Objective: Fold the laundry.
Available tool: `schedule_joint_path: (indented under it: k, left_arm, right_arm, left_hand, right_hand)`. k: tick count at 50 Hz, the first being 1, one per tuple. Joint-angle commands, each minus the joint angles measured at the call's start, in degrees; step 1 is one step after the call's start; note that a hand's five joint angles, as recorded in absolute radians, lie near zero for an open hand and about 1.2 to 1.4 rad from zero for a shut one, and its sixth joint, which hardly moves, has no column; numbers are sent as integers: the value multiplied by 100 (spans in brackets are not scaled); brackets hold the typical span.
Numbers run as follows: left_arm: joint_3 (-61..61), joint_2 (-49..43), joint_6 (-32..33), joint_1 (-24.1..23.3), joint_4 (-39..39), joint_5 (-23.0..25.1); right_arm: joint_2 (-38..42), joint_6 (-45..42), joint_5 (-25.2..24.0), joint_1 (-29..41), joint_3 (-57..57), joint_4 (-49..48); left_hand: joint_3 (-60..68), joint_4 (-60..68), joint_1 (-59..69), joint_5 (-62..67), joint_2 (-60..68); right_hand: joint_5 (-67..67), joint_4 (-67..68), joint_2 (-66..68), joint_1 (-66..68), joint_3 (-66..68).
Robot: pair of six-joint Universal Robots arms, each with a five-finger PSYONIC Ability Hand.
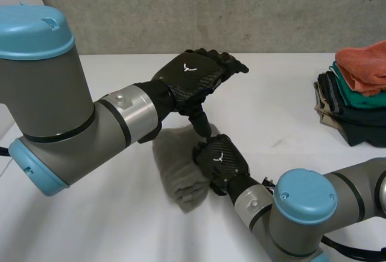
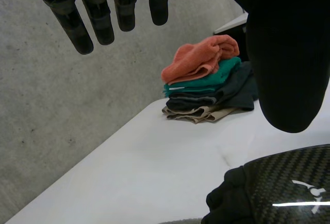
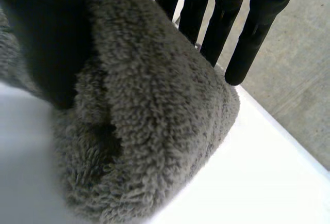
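Head view: a grey towel (image 1: 180, 174), folded into a thick bundle, lies on the white bench (image 1: 283, 111) near the front, between the two arms. The right hand (image 1: 220, 160) sits on the towel's right edge. In the right wrist view a fat fold of the towel (image 3: 154, 131) bulges up between the thumb (image 3: 46, 48) on one side and the straight fingers (image 3: 247, 38) on the other, so the hand pinches that fold. The left hand (image 1: 192, 76) hangs above the far end of the towel, apart from the cloth, with its thumb pointing down close to the right hand. In the left wrist view its fingers (image 2: 100, 20) are straight and a little spread, holding nothing. Well apart at the bench's right side stands a stack of folded laundry (image 1: 353, 96): beige and dark pieces below, a green one above them, and an orange cloth on top.
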Motion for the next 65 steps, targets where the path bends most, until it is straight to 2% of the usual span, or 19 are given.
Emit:
schedule_joint_path:
  k: [1,9,17,25,29,34,42,48,49,50,53,56,60,65]
  left_arm:
    - [16,32,-7,6,-1,12]
    - [68,120,2,137,8,-5]
    - [174,559,-34,463,78,-111]
    - [113,718,-42,489,166,-120]
    - [60,709,-34,480,166,-129]
    - [-63,709,-34,480,175,-129]
    - [-212,630,-25,445,175,-120]
    - [-239,604,-16,428,175,-120]
    - [-248,595,-16,428,175,-120]
    - [-239,586,-16,428,175,-120]
    - [-230,595,-16,428,184,-120]
    - [-195,612,-16,419,184,-111]
    - [-160,639,-16,419,175,-120]
    - [-160,683,-34,393,175,-120]
  right_arm:
    - [12,-237,-33,-5,-186,-254]
    - [-76,-167,11,-110,-756,-281]
    - [-568,-106,20,-1217,-1732,-263]
    - [-955,395,-112,-2807,-2646,-237]
    - [-964,808,-551,-3686,-3033,-210]
    - [-351,1317,-1560,-4810,-3375,-281]
    - [695,1424,-2694,-5550,-3719,-184]
    - [899,1441,-3381,-5858,-3500,-114]
    - [891,1441,-3434,-5885,-3465,-96]
    - [830,1450,-3495,-5955,-3395,-70]
    - [628,1450,-3444,-6034,-3315,27]
    - [373,1459,-3321,-6043,-3280,193]
    - [-84,1450,-2917,-6113,-3297,799]
    - [-918,1407,-2504,-6341,-3490,2124]
  left_hand:
    - [-142,153,80,-8,-3]
    - [-108,187,114,25,30]
    - [-75,220,147,59,64]
    - [-91,203,131,42,47]
    - [-91,203,131,42,47]
    - [-91,203,131,42,47]
    - [-108,187,114,25,31]
    - [-91,203,131,42,47]
    - [-91,203,131,42,47]
    - [-91,203,131,42,47]
    - [-91,203,131,42,47]
    - [-91,203,131,42,47]
    - [-92,203,130,42,47]
    - [-108,187,114,25,30]
  right_hand:
    - [4092,3701,3690,3939,3694]
    - [4092,3701,3690,3939,3694]
    - [4092,3701,3690,3939,3694]
    - [4092,3701,3690,3939,3694]
    - [4092,3701,3690,3939,3694]
    - [4092,3701,3690,3939,3694]
    - [4092,3701,3690,3939,3694]
    - [2621,2230,2219,2468,2224]
    - [2118,1727,1716,1965,1720]
    - [697,307,296,544,300]
    - [-1763,-2153,-2164,-1916,-2160]
    - [-2846,-3237,-3248,-2999,-3244]
    - [-2908,-3299,-3310,-3061,-3306]
    - [-2908,-3299,-3310,-3061,-3306]
